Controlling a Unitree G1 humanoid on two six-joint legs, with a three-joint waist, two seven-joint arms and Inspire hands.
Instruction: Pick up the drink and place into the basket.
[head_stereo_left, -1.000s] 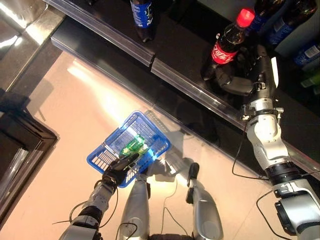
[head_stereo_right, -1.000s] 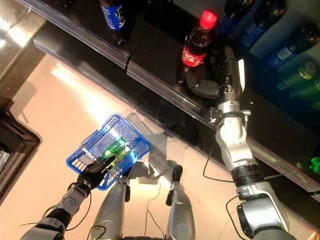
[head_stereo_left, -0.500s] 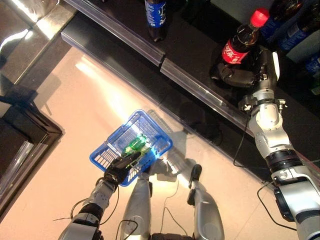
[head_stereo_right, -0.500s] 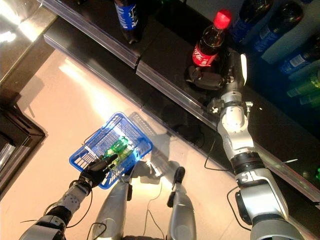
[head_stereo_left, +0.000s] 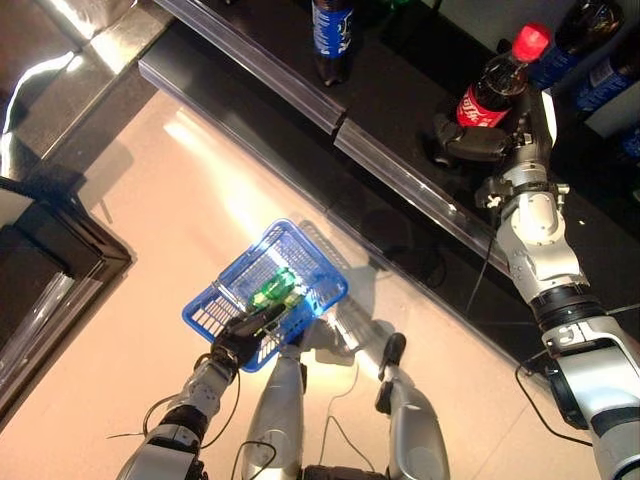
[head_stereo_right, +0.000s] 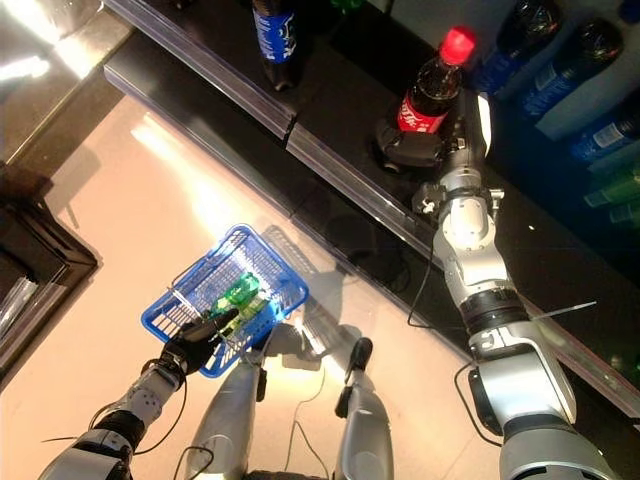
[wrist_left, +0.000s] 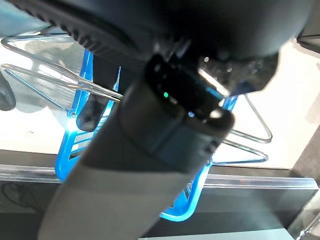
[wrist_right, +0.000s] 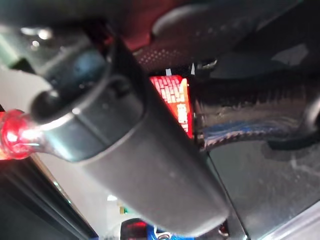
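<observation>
A cola bottle (head_stereo_left: 489, 96) with a red cap stands on the dark shelf (head_stereo_left: 400, 100) at the upper right. My right hand (head_stereo_left: 472, 146) is open round its lower part; in the right wrist view its fingers (wrist_right: 250, 117) are spread beside the red label (wrist_right: 173, 98). Below, over the floor, hangs a blue basket (head_stereo_left: 327, 286) holding a green bottle (head_stereo_left: 272, 290). My left hand (head_stereo_left: 240, 344) grips the basket's wire handle (wrist_left: 50, 80) at its near edge.
A blue-labelled bottle (head_stereo_left: 332, 28) stands further left on the shelf, and several dark bottles (head_stereo_right: 592, 50) stand behind the cola. A clear rail (head_stereo_left: 300, 100) runs along the shelf's front edge. A dark cabinet (head_stereo_left: 50, 260) borders the pale floor at the left.
The whole picture has shifted, so the camera moved. My right hand has moved but stays open round the cola bottle's base. The basket and left hand keep their pose.
</observation>
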